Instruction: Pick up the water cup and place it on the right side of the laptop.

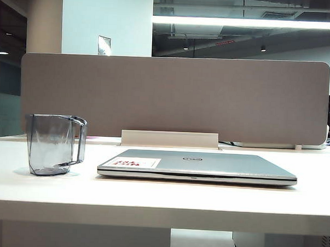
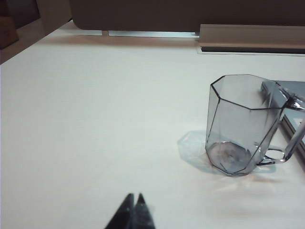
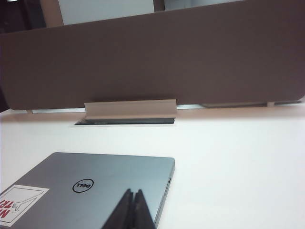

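We are seeing the cup (image 1: 53, 145) standing upright and empty on the table (image 1: 162, 197), just left of the closed laptop (image 1: 199, 165), its handle facing the laptop. Both grippers are clenched on nothing: the left gripper (image 2: 134, 199) is hanging near the cup, the right gripper (image 3: 135, 195) in front of the laptop. We are judging that the light, slick cup risks tipping or clipping the lid while crossing.
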Available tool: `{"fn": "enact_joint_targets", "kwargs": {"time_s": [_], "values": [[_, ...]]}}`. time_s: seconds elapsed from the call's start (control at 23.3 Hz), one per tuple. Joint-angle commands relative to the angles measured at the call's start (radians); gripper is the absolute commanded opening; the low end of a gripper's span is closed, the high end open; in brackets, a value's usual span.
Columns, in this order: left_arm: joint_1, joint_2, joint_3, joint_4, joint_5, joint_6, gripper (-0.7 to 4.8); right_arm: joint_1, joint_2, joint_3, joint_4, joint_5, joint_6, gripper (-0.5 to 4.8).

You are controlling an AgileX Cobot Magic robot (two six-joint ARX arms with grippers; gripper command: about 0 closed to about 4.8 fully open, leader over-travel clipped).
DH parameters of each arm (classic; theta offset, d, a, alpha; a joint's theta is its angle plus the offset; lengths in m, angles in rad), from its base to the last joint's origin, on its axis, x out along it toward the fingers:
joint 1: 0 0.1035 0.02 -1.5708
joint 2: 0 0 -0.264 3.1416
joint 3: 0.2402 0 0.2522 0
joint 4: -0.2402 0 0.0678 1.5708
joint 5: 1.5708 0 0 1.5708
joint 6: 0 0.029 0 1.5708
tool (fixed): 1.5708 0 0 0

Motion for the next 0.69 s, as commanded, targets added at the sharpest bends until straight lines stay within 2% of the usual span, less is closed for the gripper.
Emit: {"fn": "enact_joint_targets", "kwargs": {"time_s": [0.04, 0.21, 0.56, 0.69], "values": [[-0.001, 0.001, 0.003, 0.005, 0.004, -0.004, -0.05, -0.001, 0.021, 0.019, -0.011, -0.002, 0.002, -0.02], [-0.001, 0.001, 0.003, 0.005, 0.004, -0.004, -0.05, 0.0, 0.073, 0.055, -0.011, -0.01, 0.004, -0.02], [-0.001, 0.001, 0.003, 0.002, 0.004, -0.004, -0.05, 0.001, 0.328, 0.206, 0.011, -0.059, 0.004, -0.02], [-0.001, 0.001, 0.003, -0.006, 0.023, -0.004, -0.06, 0.039, 0.44, 0.241, 0.068, -0.084, 0.003, -0.02]]}}
